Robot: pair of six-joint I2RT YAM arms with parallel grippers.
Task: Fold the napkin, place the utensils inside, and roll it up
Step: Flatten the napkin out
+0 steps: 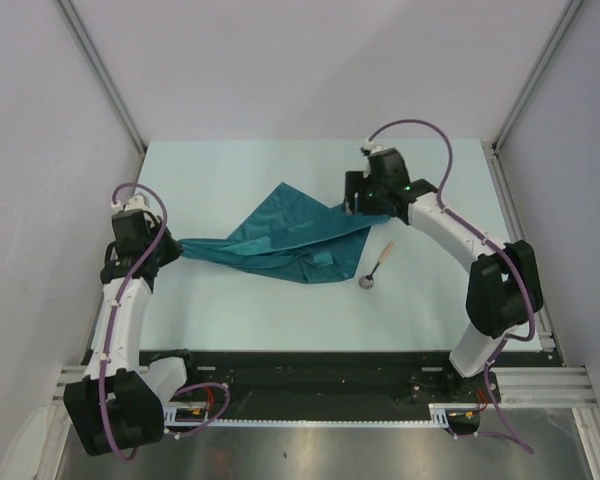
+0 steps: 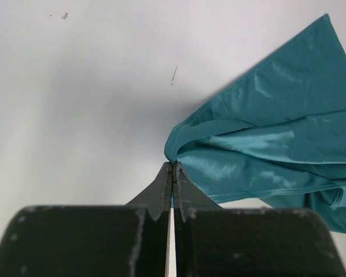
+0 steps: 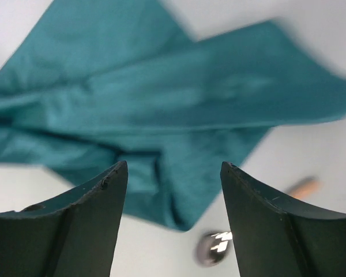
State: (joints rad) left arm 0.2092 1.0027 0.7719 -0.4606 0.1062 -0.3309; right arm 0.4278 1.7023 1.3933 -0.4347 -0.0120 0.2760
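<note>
The teal napkin (image 1: 280, 240) lies crumpled and stretched sideways across the middle of the table. My left gripper (image 1: 177, 246) is shut on its left corner; the left wrist view shows the napkin (image 2: 265, 150) pinched at the tips of that gripper (image 2: 172, 164). My right gripper (image 1: 365, 207) hovers over the cloth's right corner. In the right wrist view this gripper (image 3: 173, 167) is open with nothing between its fingers, and the napkin (image 3: 161, 104) is beneath. The spoon (image 1: 373, 270) lies just right of the cloth, bowl (image 3: 213, 248) nearest me, tan handle (image 3: 304, 187) angled away.
The pale table (image 1: 230, 320) is enclosed by white walls on the left, right and back. A black rail (image 1: 310, 375) with the arm bases runs along the near edge.
</note>
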